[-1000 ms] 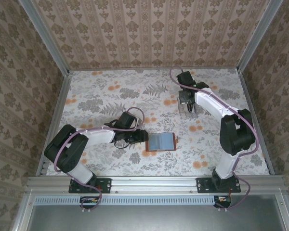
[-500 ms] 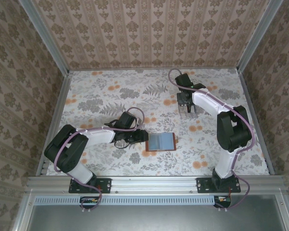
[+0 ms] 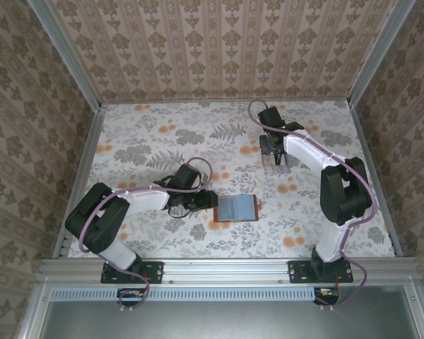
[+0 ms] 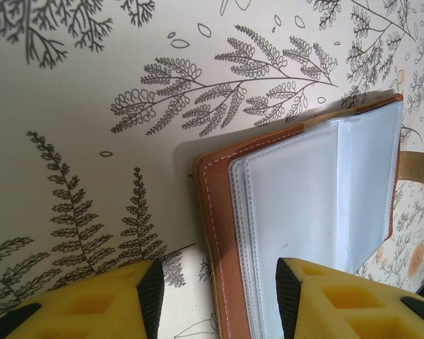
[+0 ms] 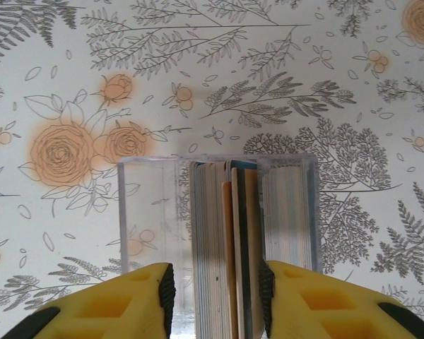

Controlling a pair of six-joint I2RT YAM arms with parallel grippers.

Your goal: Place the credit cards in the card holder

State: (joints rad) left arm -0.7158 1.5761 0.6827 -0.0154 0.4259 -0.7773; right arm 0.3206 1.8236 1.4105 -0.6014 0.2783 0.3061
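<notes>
Right tool (image 5: 216, 282) jaws parted wider | straddling credit cards (image 5: 230, 240) | in clear tray (image 5: 145, 212)

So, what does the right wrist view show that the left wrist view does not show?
Right wrist view: a clear tray with the credit cards standing on edge inside it, and the right gripper open, its jaws on either side of the stack. Left wrist view: the card holder lying open, brown leather with clear sleeves, and the left gripper open over its stitched edge. Both: the floral table cover and a yellow-and-black gripper at the bottom of the picture.
</notes>
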